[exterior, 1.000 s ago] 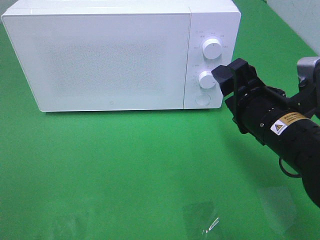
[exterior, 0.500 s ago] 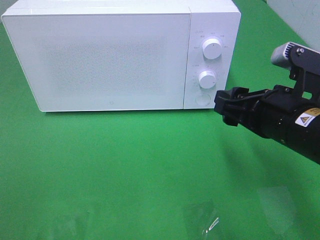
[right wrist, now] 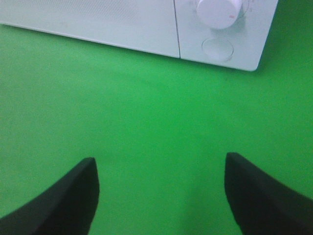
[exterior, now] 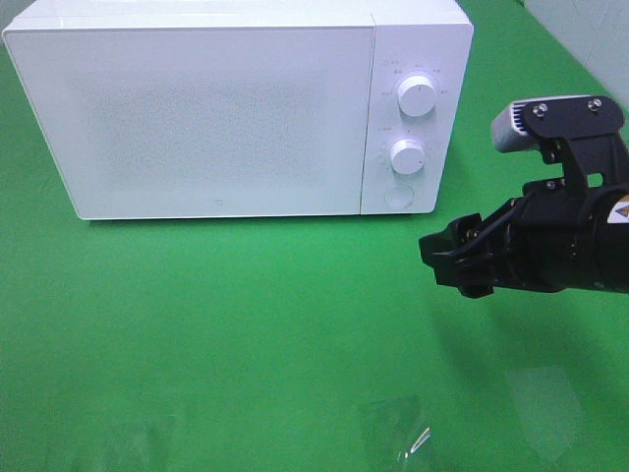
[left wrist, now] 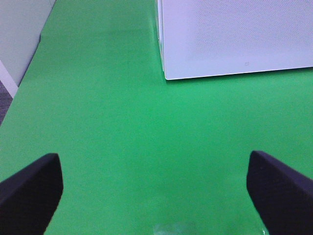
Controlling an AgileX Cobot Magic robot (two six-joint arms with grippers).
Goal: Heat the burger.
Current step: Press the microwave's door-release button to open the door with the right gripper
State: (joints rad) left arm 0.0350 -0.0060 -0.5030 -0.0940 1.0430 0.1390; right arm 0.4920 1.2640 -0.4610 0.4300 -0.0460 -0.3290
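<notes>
The burger is out of view in every frame. A white microwave point(exterior: 236, 108) stands at the back with its door shut, two round knobs and a round button point(exterior: 397, 196) on its right panel. My right gripper point(exterior: 450, 258) hovers above the green cloth in front of the microwave's right corner, jaws open and empty. The right wrist view has its dark fingers point(right wrist: 63, 196) apart over bare cloth, with the lower knob point(right wrist: 218, 11) and button point(right wrist: 217, 48) ahead. My left gripper point(left wrist: 156, 196) is open and empty, facing the microwave's left front corner point(left wrist: 166, 73).
Green cloth point(exterior: 246, 334) covers the table. Pale glare patches and a small shiny speck point(exterior: 418, 441) lie near the front edge. A grey wall and floor edge point(left wrist: 14, 49) border the cloth beside the left arm.
The right arm has drawn back from the microwave's lower knob, moving down and toward the front right. Its gripper now points left over the cloth. The left arm is still.
</notes>
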